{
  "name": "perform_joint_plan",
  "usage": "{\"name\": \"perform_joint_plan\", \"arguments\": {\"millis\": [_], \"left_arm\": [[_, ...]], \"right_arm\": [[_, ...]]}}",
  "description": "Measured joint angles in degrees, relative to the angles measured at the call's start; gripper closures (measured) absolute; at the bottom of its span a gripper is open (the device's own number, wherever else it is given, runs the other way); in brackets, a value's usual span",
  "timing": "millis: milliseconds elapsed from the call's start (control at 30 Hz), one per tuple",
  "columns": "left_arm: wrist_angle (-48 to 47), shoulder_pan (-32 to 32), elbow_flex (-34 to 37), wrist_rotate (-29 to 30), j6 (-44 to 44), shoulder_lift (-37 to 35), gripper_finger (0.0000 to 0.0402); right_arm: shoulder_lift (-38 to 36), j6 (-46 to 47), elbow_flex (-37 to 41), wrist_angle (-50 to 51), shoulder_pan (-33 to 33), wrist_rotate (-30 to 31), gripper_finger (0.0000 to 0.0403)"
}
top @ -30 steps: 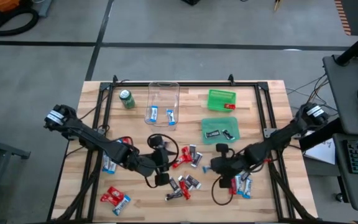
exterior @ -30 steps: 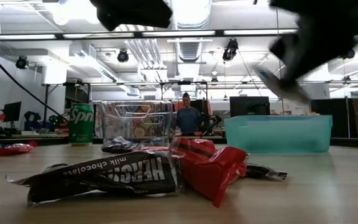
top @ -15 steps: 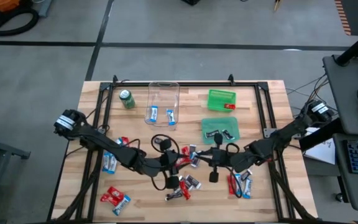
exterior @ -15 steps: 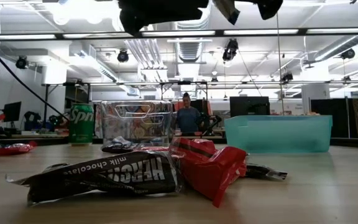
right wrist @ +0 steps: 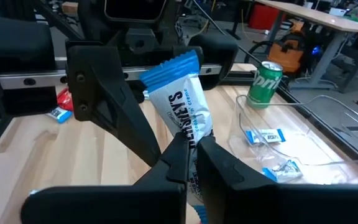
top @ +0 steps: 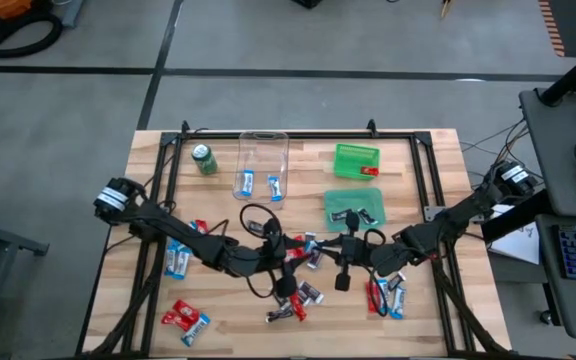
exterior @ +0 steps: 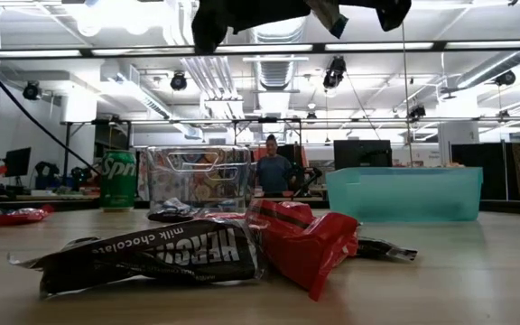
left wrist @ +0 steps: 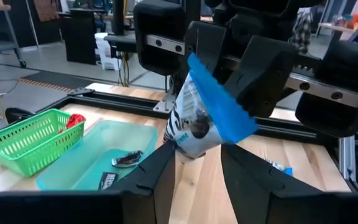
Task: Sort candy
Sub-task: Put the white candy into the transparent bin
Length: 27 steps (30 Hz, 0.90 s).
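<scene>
Blue-and-white candy bar [right wrist: 178,112] pinched by the clenched right gripper [right wrist: 190,163], raised above the candy pile [top: 298,290]; left gripper [left wrist: 197,158], fingers parted, brackets one end of the bar, just beside the teal tray [top: 356,210].

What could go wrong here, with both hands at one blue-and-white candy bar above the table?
The right hand pinches the candy bar around its middle, but it might still slip out. The left hand stands open around the bar; if the right hand releases before it closes, the bar would likely drop.
</scene>
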<state>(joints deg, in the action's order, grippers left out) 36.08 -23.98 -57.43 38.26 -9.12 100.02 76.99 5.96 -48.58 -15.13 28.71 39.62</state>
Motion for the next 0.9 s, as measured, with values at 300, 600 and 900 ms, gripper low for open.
{"name": "perform_joint_plan", "arguments": {"millis": [300, 600, 900], "left_arm": [[4.0, 0.1, 0.1, 0.9, 2.6, 1.3, 0.0312], [3.9, 0.1, 0.1, 1.8, 2.4, 1.2, 0.0393], [3.8, 0.1, 0.1, 1.7, 2.2, 1.1, 0.04]], "right_arm": [[-0.1, -1.4, -0.1, 1.8, -0.1, -0.4, 0.039], [-0.1, -2.4, -0.1, 2.8, -0.1, -0.3, 0.039], [-0.1, -3.6, -0.1, 2.8, -0.1, -0.4, 0.0364]]}}
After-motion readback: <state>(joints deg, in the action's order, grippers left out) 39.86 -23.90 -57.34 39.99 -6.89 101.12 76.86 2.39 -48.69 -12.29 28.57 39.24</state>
